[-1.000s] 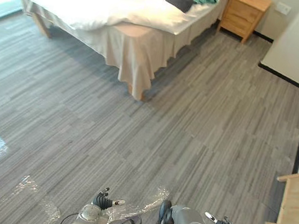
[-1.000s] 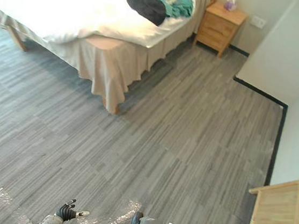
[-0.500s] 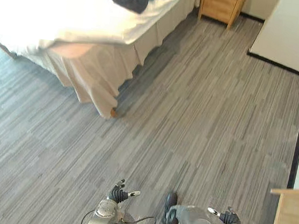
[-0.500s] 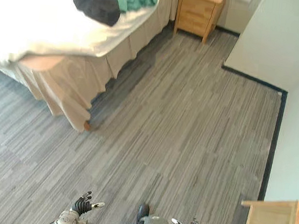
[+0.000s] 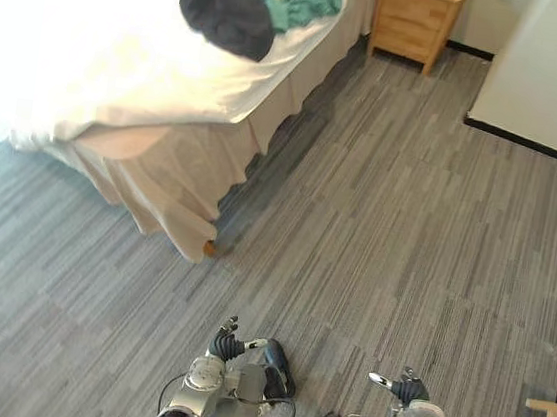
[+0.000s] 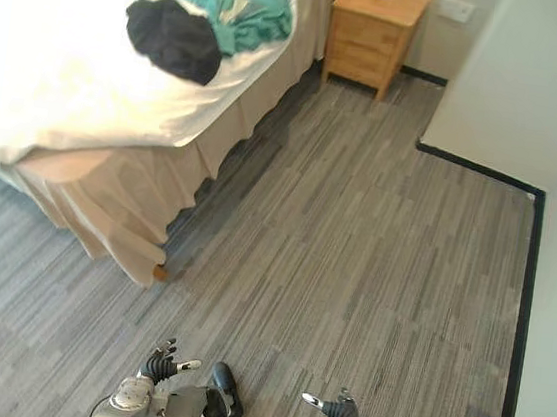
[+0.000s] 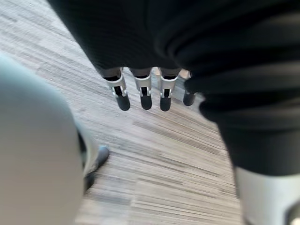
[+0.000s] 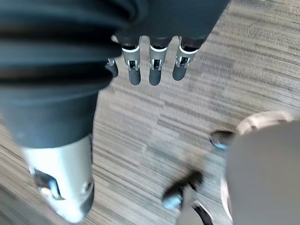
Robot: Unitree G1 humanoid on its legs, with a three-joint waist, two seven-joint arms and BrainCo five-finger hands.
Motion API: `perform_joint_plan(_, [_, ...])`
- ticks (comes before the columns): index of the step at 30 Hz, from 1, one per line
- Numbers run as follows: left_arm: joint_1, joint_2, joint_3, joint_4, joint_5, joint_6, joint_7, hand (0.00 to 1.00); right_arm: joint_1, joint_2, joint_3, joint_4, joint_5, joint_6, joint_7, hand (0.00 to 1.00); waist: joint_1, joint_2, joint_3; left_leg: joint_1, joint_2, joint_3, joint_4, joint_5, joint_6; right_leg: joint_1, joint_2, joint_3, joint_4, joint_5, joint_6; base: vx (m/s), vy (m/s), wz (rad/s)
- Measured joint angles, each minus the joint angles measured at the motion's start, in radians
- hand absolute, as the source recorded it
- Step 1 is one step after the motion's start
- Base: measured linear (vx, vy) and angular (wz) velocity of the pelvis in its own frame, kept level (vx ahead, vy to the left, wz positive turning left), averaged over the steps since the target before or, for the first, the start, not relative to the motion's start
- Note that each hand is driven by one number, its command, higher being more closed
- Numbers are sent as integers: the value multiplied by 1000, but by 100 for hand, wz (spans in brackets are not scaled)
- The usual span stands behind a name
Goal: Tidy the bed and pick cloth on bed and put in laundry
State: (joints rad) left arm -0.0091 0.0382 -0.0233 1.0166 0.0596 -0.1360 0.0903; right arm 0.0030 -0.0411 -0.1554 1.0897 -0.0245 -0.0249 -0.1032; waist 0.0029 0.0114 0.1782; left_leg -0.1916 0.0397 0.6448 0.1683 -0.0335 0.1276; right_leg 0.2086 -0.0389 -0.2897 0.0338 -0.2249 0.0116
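A grey striped tile carpet (image 6: pixel 351 277) covers the room. A wide bed with white cover and beige skirt (image 6: pixel 72 74) stands at the far left, brightly lit. A light wooden bedside cabinet with drawers (image 6: pixel 372 28) sits just beside its head, against the far wall. An off-white wall (image 6: pixel 534 87) edged with black skirting (image 6: pixel 479 168) juts in on the right.

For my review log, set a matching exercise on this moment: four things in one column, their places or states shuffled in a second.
Things:
1 black cloth
2 green cloth
3 nightstand
4 left hand

Places or states:
A standing beside the bed
B open, holding nothing
C on the bed, the cloth nearer the nightstand
D on the bed, the cloth nearer the robot

Pairs: 1-D, 2-C, 3-A, 4-B.
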Motion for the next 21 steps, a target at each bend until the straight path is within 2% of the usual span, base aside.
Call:
perform_joint_plan(2, [7, 1, 34, 10, -2, 3, 0, 0, 3, 6, 0, 8, -9, -2, 5, 0, 17, -11, -12, 61, -50, -30, -66, -1, -1, 36, -17, -10, 22, 28, 42, 237, 138, 45])
perform_joint_plan(3, [14, 2, 35, 10, -3, 3, 0, 0, 5, 6, -1, 10, -21, -2, 7, 0, 16, -9, -15, 80, -61, -48, -85, -2, -2, 37, -17, -18, 54, 29, 44, 221, 100, 60])
perform_joint_plan(5, [37, 4, 35, 11, -6, 4, 0, 0, 10, -2, -13, 12, -39, -3, 11, 0, 14, 7, -29, 130, -68, -104, -127, -14, -9, -25, -31, -52, 283, 33, 52, 289, 119, 69])
perform_joint_plan(6, [44, 8, 34, 22, -6, 6, 0, 0, 12, -6, -43, 7, -37, -4, 14, 0, 12, 14, -33, 165, -66, -162, -139, -28, -10, -113, -66, -57, 534, 82, 129, 338, 135, 108])
perform_joint_plan(7, [42, 17, 31, 37, -6, 19, 0, 0, 12, -2, -52, -8, -36, -6, 14, 0, 2, 5, -33, 193, -77, -224, -130, -46, -9, -202, -108, -42, 757, 119, 152, 383, 98, 149])
perform_joint_plan(8, [41, 24, 31, 57, -11, 24, 0, 0, 12, 2, -57, -20, -36, -5, 13, 0, -10, -2, -34, 217, -80, -260, -124, -53, -11, -242, -138, -38, 858, 83, 117, 392, 43, 177])
perform_joint_plan(9, [41, 27, 30, 63, -11, 23, 2, 0, 18, 2, -68, -29, -36, -5, 12, 0, -11, -1, -33, 254, -82, -320, -126, -55, -14, -277, -168, -45, 913, 41, 106, 486, 10, 149])
perform_joint_plan(12, [41, 27, 25, 66, -10, 24, 2, 0, 18, 3, -74, -36, -30, -10, 10, 0, -17, 0, -33, 303, -62, -443, -129, -62, -26, -314, -171, -26, 812, -12, 83, 376, -82, 152])
perform_joint_plan(13, [42, 25, 26, 64, -14, 22, 2, 0, 18, 5, -74, -36, -24, -15, 7, 0, -16, 0, -32, 312, -49, -504, -130, -71, -43, -328, -162, -1, 656, -25, 94, 208, -127, 131])
perform_joint_plan(14, [33, 26, 26, 61, -18, 21, 2, 0, 18, 5, -73, -35, -17, -15, 6, 0, -15, -3, -32, 314, -44, -524, -129, -77, -52, -331, -154, 15, 579, -24, 94, 239, -192, 135])
perform_joint_plan(15, [34, 27, 26, 58, -21, 20, 2, 0, 17, 9, -72, -34, -5, -15, 5, 0, -13, -4, -32, 313, -35, -558, -127, -85, -66, -333, -139, 60, 415, -18, 100, 217, -248, 83])
perform_joint_plan(16, [34, 30, 25, 57, -29, 19, 2, 0, 16, 16, -69, -34, 7, -16, 4, 0, -13, -14, -32, 311, -36, -581, -124, -96, -86, -331, -132, 95, 250, 37, 97, 228, -276, 68])
perform_joint_plan(17, [33, 35, 26, 56, -31, 18, 2, 0, 16, 23, -67, -34, 11, -15, 3, 0, -13, -29, -32, 311, -43, -587, -121, -103, -98, -325, -134, 116, 170, 79, 91, 238, -319, 44])
perform_joint_plan(18, [31, 56, 26, 54, -31, 16, 1, 0, 16, 36, -67, -32, 12, -15, 3, 0, -14, -63, -32, 314, -57, -594, -119, -117, -117, -312, -147, 142, 106, 201, 94, 244, -341, 36])
perform_joint_plan(19, [38, 51, 30, 62, -30, 17, 1, 0, 6, 35, -67, -34, 23, -15, 3, 0, -21, -40, -28, 312, -24, -573, -115, -124, -139, -297, -126, 118, 98, 233, 81, 259, -355, 40])
perform_joint_plan(20, [38, 39, 34, 60, -30, 14, -2, 0, -3, 20, -65, -30, 28, -14, 3, 0, -33, -26, -11, 316, 10, -515, -113, -137, -149, -291, -105, 104, 110, 211, 74, 195, -252, 26])
perform_joint_plan(21, [40, 35, 36, 60, -30, 14, -2, 0, -6, 17, -63, -29, 32, -13, 3, 0, -32, -18, -8, 320, 22, -516, -113, -138, -155, -288, -95, 100, 116, 205, 73, 178, -189, 17])
